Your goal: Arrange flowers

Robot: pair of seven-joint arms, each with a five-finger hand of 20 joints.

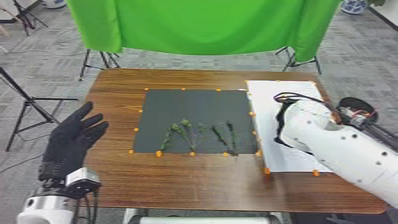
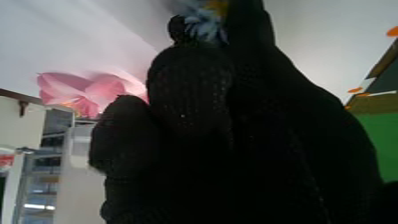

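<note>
Left hand: out over the table's left side in the head view, and the fingers (image 1: 87, 123) are straight, thumb standing apart — this hand (image 1: 69, 142) has nothing in its grasp.
Dark mat: here it is, the big square (image 1: 160, 105) mid-table, ringed with little orange tabs.
Green stems: several of them (image 1: 187, 131) on the mat, side by side, mostly running near to far, their lower ends around the near edge.
White sheet: alongside the mat, a long pale strip (image 1: 284, 162) on the robot's right.
Right arm: the big white arm (image 1: 333, 142) comes in over that sheet, black cables (image 1: 289, 96) looped at its far end.
Dark round thing (image 1: 357, 106): beside the arm, too small to name.
Green cloth: hung in broad folds (image 1: 204, 27) beyond the table.
Right hand: over to the right wrist view, and the glove (image 2: 231, 130) is clamped — fingers curled on a bluish-white flower (image 2: 206, 22), its yellow patch peeking out at the fingertips.
Pink flower: soft, wide petals (image 2: 107, 89), farther off past the curled fingers.
</note>
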